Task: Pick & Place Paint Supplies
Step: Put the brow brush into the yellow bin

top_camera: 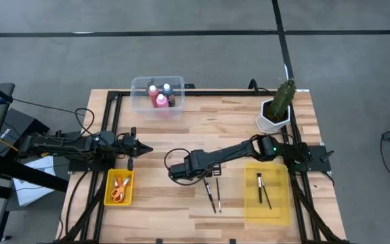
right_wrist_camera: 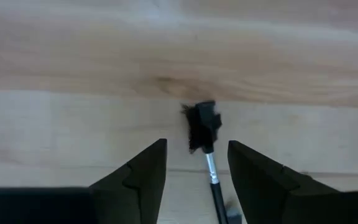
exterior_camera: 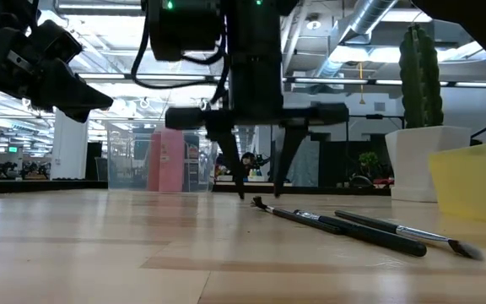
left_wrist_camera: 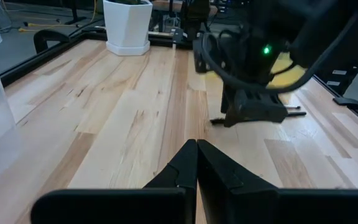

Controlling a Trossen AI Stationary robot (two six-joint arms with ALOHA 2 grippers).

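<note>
No readable writing showed on anything. The right gripper [right_wrist_camera: 194, 163] hung low over the wooden table [top_camera: 181, 210], fingers spread, straddling the bristle end of a thin dark-handled brush [right_wrist_camera: 202, 127] without gripping it. A second brush [exterior_camera: 403, 228] lay just beside it, bare wood all around. The left gripper [left_wrist_camera: 196, 163] was clenched shut and empty, near the yellow tray holding orange-handled scissors [top_camera: 119, 191]

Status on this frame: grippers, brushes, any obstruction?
Right gripper open, low over a brush on the table, bristle end between fingers. Left gripper shut, parked left. Second brush alongside; nothing blocking.
</note>
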